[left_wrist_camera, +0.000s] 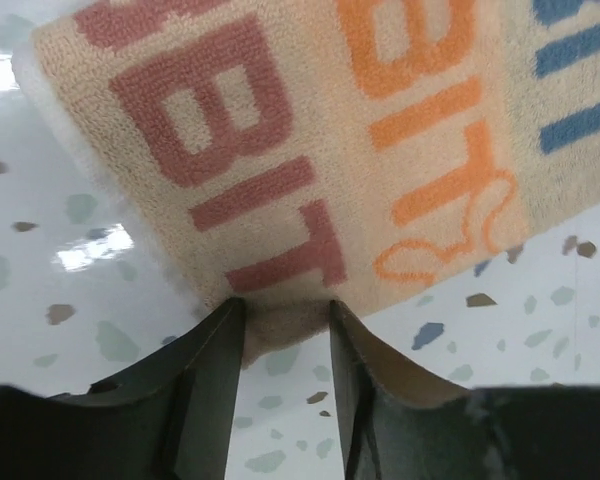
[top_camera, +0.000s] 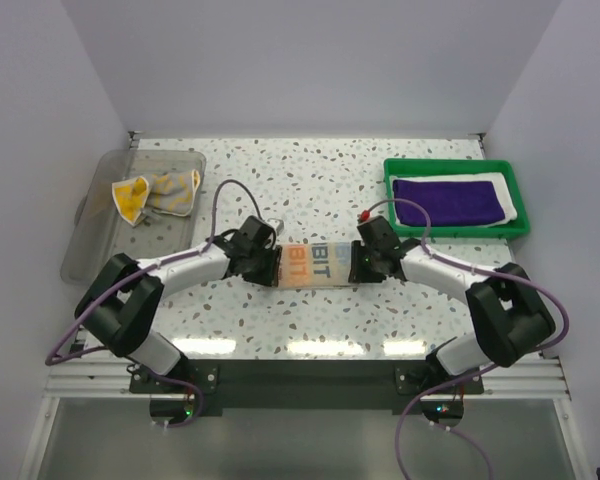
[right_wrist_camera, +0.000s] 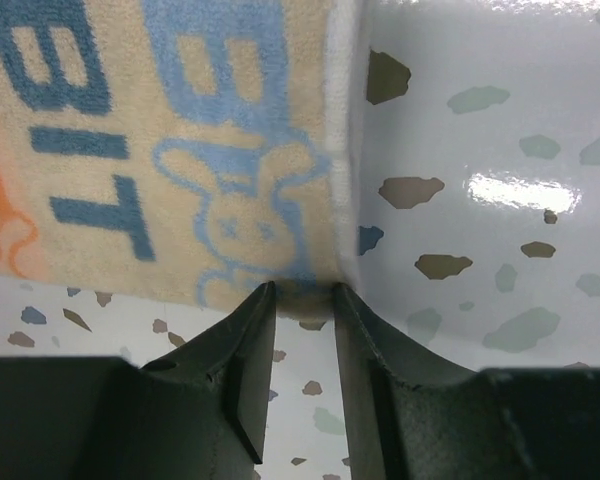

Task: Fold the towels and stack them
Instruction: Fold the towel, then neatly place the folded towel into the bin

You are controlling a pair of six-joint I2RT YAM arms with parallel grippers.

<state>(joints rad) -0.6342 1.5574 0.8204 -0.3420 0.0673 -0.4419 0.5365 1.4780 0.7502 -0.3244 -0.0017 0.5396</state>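
One lettered towel (top_camera: 318, 265) throughout, purple towel (top_camera: 448, 201) overhead

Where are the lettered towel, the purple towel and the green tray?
lettered towel (top_camera: 318, 264): top view, its lettered middle.
purple towel (top_camera: 448, 202): top view, its middle.
green tray (top_camera: 450, 163): top view, its far rim.

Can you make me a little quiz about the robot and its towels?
1. True or false: the purple towel lies in the green tray.
2. What do the left gripper and right gripper pinch? A) the lettered towel B) a cup C) nothing
3. Fill in: the yellow cloth sits in the clear ____ on the left.
Key: 1 true; 2 A; 3 bin.
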